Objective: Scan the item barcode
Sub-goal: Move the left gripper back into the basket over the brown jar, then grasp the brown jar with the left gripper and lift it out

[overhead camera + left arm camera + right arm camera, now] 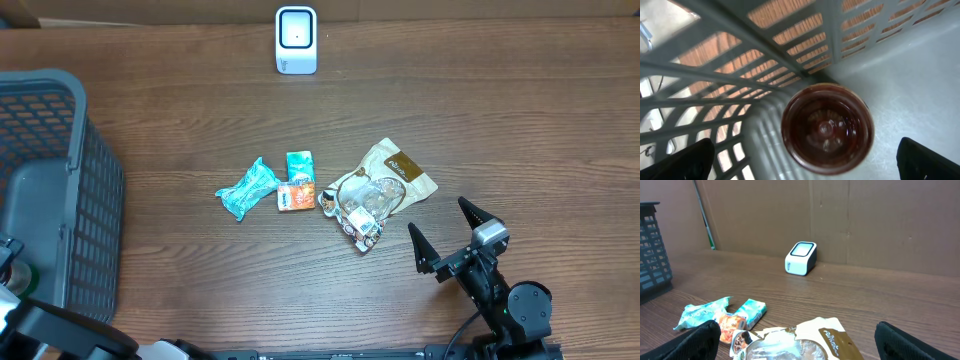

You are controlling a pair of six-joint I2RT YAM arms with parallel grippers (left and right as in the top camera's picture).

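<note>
The right claw [435,212] hangs spread wide and empty near a tan snack bag [382,160] on the counter [520,120]. Beside the bag lie smaller packets [248,188], and the white scanner [296,40] stands well beyond. The left claw [805,167], also spread, hovers over a brown jar [827,129] inside the grey basket [95,210].

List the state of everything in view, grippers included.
left gripper: open, empty, over the jar
right gripper: open, empty, touching nothing
basket: upright, holds the jar
jar: in basket corner, ungripped
scanner: upright, nothing in front
teal packet: lying flat
green packet: lying flat
orange packet: lying flat
tan bag: lying, crumpled
</note>
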